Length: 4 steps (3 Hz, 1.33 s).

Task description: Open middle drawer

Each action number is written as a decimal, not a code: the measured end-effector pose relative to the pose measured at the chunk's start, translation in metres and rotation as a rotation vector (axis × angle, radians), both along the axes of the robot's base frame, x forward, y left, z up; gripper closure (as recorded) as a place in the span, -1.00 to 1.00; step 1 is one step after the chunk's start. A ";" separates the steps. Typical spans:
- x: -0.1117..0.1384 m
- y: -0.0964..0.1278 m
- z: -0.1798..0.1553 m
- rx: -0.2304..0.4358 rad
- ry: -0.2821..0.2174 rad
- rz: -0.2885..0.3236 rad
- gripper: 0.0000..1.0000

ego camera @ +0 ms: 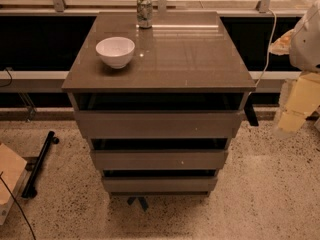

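The middle drawer [159,160] is the grey-brown flat front between a taller front above and a slimmer front below, with a tiny pale speck right of its centre. A dark gap shows above it. My arm [302,84], white and pale yellow, hangs at the right edge of the view. My gripper [251,116] shows as a pale yellow piece at the far right, above and to the right of the middle drawer. It touches no drawer front.
A white bowl [115,51] and a drink can [144,11] stand on the cabinet top [190,54]. A black rod [39,163] and a cardboard box [9,176] lie on the floor at the left. A white cable [270,39] hangs at the right.
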State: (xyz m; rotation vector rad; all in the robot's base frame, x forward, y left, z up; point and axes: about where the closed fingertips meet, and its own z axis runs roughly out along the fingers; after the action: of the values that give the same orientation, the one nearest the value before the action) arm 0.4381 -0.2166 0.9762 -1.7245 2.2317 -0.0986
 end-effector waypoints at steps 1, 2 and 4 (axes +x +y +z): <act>0.000 0.000 0.000 0.000 0.000 0.000 -1.00; -0.001 0.009 0.001 -0.017 -0.028 -0.015 -1.00; 0.003 0.018 -0.023 0.035 -0.118 0.060 -1.00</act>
State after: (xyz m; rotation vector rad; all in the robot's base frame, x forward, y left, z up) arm 0.4413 -0.1987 0.9537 -1.7193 2.0844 -0.1433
